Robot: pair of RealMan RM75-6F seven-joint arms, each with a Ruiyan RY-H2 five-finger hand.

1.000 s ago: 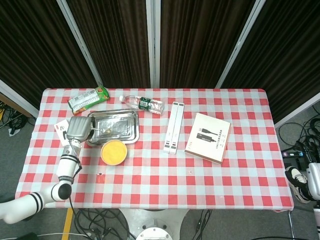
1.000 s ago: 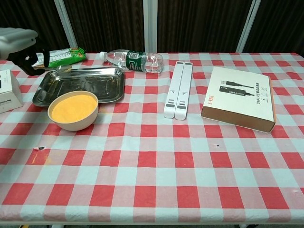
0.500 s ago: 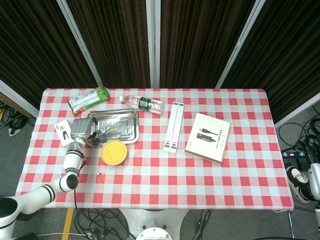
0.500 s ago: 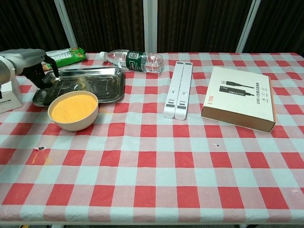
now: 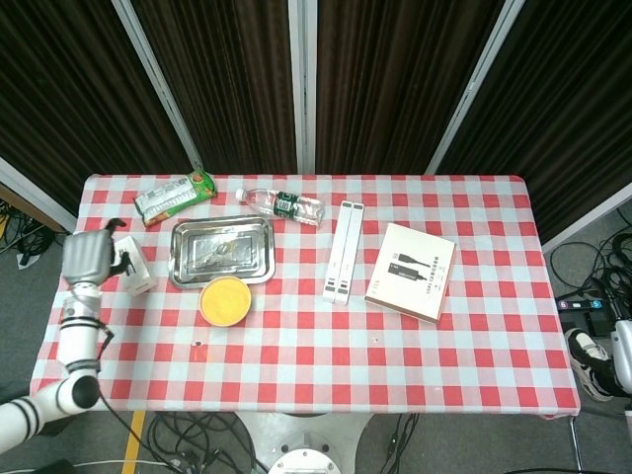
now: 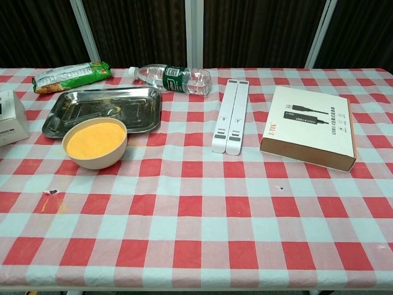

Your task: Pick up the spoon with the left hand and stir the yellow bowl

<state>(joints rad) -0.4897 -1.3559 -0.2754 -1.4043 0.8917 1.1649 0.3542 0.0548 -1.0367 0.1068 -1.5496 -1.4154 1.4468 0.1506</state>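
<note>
Checked cloth covers the counter (image 5: 474,346); the spoon (image 6: 110,112) is left in the steel tray (image 6: 144,120) beside the yellow bowl (image 5: 224,300), while the left hand (image 5: 87,256), whose grip cannot be told, is held clear at the edge.

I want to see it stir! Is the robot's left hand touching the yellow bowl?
Apart. The head view shows the left hand over the table's left end, far from the yellow bowl.

the worktop (image 6: 202,246) is covered in red-and-white checked cloth, matt and slightly creased. the tray (image 6: 138,117) is shiny metal with dull smears on its floor. the yellow bowl (image 6: 95,157) looks like matt plastic. the water bottle (image 6: 175,78) is clear glossy plastic. the boxed cable pack (image 6: 310,126) is smooth printed card. the snack packet (image 6: 64,77) is glossy foil-like wrap.
</note>
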